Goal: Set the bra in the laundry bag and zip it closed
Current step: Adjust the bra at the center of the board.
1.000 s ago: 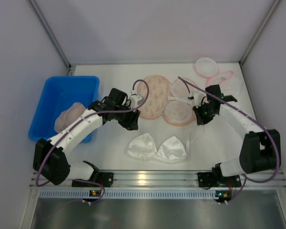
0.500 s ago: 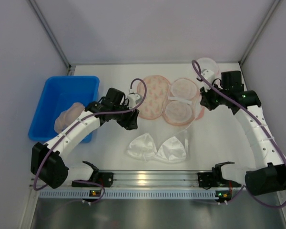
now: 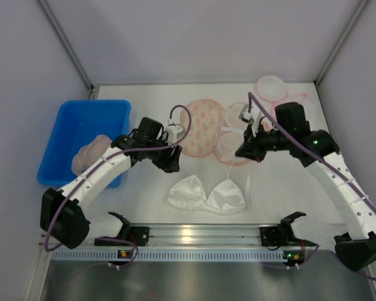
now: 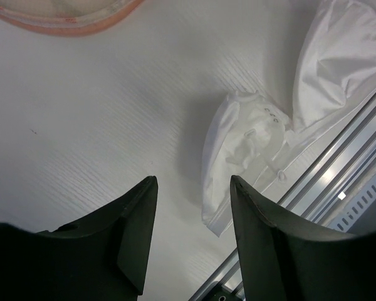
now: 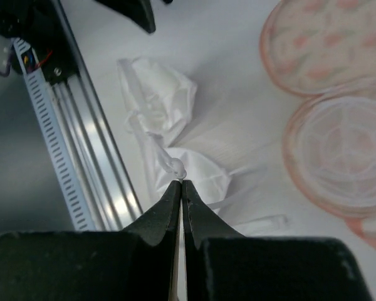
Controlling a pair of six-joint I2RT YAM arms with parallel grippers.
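Observation:
The white bra [image 3: 207, 194] lies flat near the table's front edge; it also shows in the left wrist view [image 4: 250, 144] and the right wrist view [image 5: 169, 100]. The pink laundry bag [image 3: 203, 125] lies open behind it, its patterned half on the left and its mesh half [image 3: 235, 147] on the right. My left gripper [image 3: 173, 164] is open and empty, above bare table just left of the bra [image 4: 193, 182]. My right gripper [image 3: 241, 152] is shut [image 5: 180, 183], raised over the bag's near edge, its tips pointing toward the middle of the bra.
A blue bin [image 3: 81, 125] at the left holds a beige padded garment [image 3: 91, 153]. More pink round bags [image 3: 271, 88] lie at the back right. The metal rail [image 3: 194, 235] runs along the front edge, close to the bra.
My right arm has swung from the back right toward the centre, and its gripper now sits over the bag's near edge. The left arm has barely moved.

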